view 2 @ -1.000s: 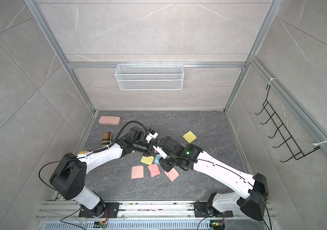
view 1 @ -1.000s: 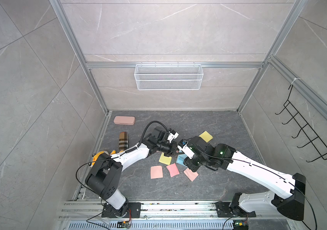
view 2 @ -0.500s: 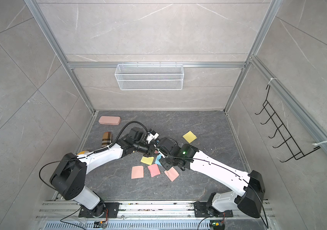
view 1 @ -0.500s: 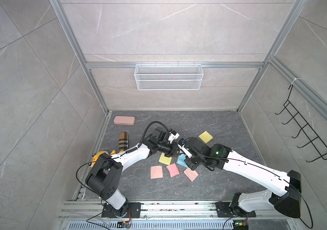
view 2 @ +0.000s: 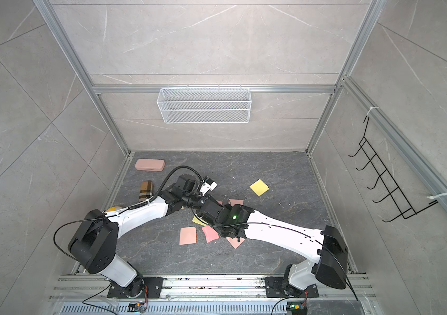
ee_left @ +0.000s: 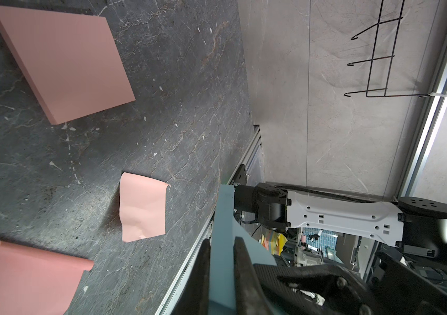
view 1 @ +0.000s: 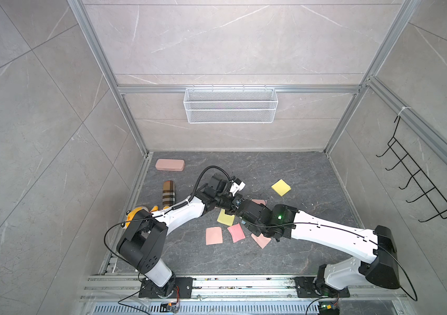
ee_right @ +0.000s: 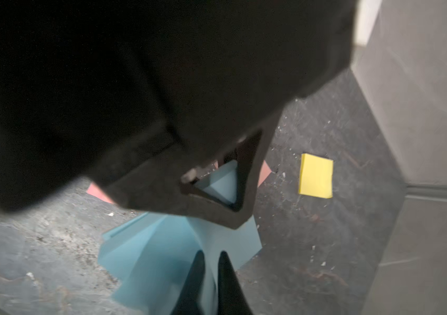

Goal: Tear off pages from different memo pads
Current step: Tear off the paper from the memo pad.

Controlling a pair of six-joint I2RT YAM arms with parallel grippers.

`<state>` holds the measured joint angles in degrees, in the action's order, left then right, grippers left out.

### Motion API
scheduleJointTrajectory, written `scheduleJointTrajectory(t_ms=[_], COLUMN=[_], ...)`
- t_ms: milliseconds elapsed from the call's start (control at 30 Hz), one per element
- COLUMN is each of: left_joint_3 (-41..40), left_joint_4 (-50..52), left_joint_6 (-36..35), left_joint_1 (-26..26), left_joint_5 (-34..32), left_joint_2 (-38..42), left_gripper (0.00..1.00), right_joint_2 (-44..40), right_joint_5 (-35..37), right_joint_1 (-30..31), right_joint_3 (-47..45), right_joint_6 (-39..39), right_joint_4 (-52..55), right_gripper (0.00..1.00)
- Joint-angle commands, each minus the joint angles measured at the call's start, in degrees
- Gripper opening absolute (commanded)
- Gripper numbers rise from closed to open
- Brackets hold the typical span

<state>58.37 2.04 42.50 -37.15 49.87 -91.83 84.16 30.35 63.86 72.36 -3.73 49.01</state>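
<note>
Left gripper (ee_left: 221, 243) clamps the light blue memo pad (ee_left: 223, 207) mid-table, right gripper (ee_right: 211, 255) pinched shut on its blue page (ee_right: 159, 245), black wrists (view 1: 252, 214) hiding both from above; pink memo pad (ee_left: 61, 62), yellow memo pad (view 1: 281, 187) and loose pink pages (view 1: 213, 235) lie around

The scene is a small cell with walls (view 1: 230, 41) of large pale grey tiles with thin white veins. Aluminium profiles (view 1: 230, 89) frame the corners and cross the back wall. On this cross profile hangs a white wire basket (view 1: 230, 116). A black wire hook rack (view 1: 418, 180) is fixed on the right-hand wall. The tabletop (view 1: 298, 245) is dark grey with a marble pattern, and a metal rail (view 1: 244, 283) runs along its near edge. The light is soft and even.
</note>
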Motion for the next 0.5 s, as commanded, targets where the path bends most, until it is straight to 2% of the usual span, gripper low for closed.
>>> scheduleJointTrajectory(t_ms=[0,33,200,267,467], left_joint_3=[1.13,1.19,-0.45,-2.57,-13.09], left_joint_4=[-2.37,-2.77,-6.59,-9.56,-21.13], left_joint_6=[1.33,1.76,5.46,7.14,8.83], left_joint_1=[-0.3,-0.09,3.23,4.75,9.21], left_joint_5=[2.59,2.69,4.45,4.8,-0.24], left_joint_2=[1.57,1.73,3.56,4.96,13.22], left_gripper=[0.0,0.02,0.35,0.43,0.67], right_joint_2=[-0.25,-0.63,-0.93,-0.89,-0.16], right_joint_5=[3.92,3.73,4.51,4.7,5.58], right_joint_1=[0.39,0.39,0.37,0.31,0.23], right_joint_3=[0.76,0.51,1.05,1.83,4.8], right_joint_6=[1.03,1.64,4.3,5.16,6.62], right_joint_4=[-0.95,-1.36,-1.56,-1.38,0.26], right_gripper=[0.0,0.0,0.0,0.0,0.0])
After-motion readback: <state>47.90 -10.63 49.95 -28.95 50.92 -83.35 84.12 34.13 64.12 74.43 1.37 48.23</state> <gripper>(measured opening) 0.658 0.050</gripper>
